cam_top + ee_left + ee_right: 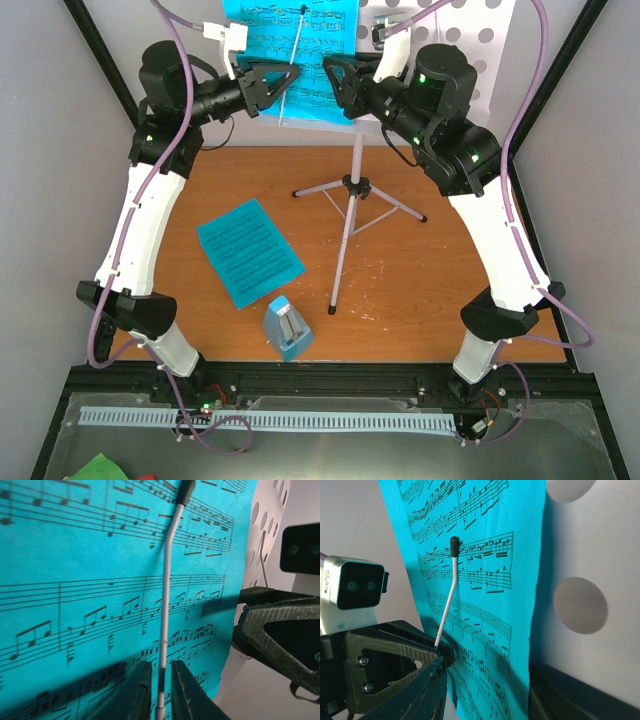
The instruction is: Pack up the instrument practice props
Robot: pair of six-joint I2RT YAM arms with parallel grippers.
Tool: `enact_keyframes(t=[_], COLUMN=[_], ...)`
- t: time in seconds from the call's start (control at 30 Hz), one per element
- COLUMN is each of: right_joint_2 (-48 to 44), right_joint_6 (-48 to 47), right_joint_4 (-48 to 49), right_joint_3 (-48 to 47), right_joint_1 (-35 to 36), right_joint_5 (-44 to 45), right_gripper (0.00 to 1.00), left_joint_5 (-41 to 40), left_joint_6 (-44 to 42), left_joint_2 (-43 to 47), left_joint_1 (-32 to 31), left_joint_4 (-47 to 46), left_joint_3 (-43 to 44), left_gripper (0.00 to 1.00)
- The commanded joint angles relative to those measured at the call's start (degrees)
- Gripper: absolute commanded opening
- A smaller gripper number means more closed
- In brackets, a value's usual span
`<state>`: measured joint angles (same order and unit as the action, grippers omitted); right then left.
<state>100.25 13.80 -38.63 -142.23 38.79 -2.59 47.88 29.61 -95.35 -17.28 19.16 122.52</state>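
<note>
We can read no words, brands or numbers; only printed music notation covers the page (75, 555) on the stand (465, 15).

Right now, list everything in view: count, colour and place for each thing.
music stand: 1, grey tripod with pale perforated desk, far middle of the table
page on the stand: 1, bright blue, upright against the desk
page on the table: 1, bright blue, flat, left of the tripod legs
retainer wire: 1, white with black tip, across the upright page
metronome: 1, light blue, near edge, in front of the flat page
table: 1, orange-brown
ridged strip: 1, pale, along the frame by the arm bases
green thing: 1, bottom-left corner, unclear what it is
left gripper: 1, black, fingers either side of the wire's middle, slight gaps showing
right gripper: 1, black, open across the upright page's right edge
</note>
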Motion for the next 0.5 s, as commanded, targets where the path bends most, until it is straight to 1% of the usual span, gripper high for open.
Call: enact_keyframes(t=[0.0,0.1,0.17,0.23,0.37,0.4,0.47], right_joint_2=[1.06,1.50,1.75,1.88,2.06,2.00,1.83], right_joint_6=[0.30,0.43,0.43,0.26,-0.08,-0.20,-0.48], right_joint_4=[2.84,3.61,3.77,3.98,4.44,4.51,4.49], right_joint_3=[-1.79,-1.82,-1.82,-1.82,-1.69,-1.60,-1.40], right_joint_1=[-0.68,-0.96,-1.14,-1.29,-1.43,-1.43,-1.46], right_joint_5=[-1.62,-1.68,-2.04,-2.31,-2.08,-1.74,-0.92], right_gripper=[0.37,0.33,0.28,0.22,0.05,0.03,0.03], left_joint_5=[1.62,1.48,1.20,1.02,1.48,2.01,2.70], left_joint_6=[0.37,0.05,-0.67,-1.27,-2.63,-3.00,-3.52], left_joint_2=[-0.27,-0.30,-0.11,0.14,1.61,2.40,4.17], left_joint_1=[-0.63,-0.60,-0.64,-0.63,-0.60,-0.60,-0.57], left_joint_4=[-2.20,-2.21,-2.02,-2.15,-5.13,-6.99,-11.35], left_joint_3=[2.53,2.36,2.10,1.43,-1.86,-3.47,-6.94], left_gripper=[0.10,0.03,0.00,0.00,0.00,0.00,0.00])
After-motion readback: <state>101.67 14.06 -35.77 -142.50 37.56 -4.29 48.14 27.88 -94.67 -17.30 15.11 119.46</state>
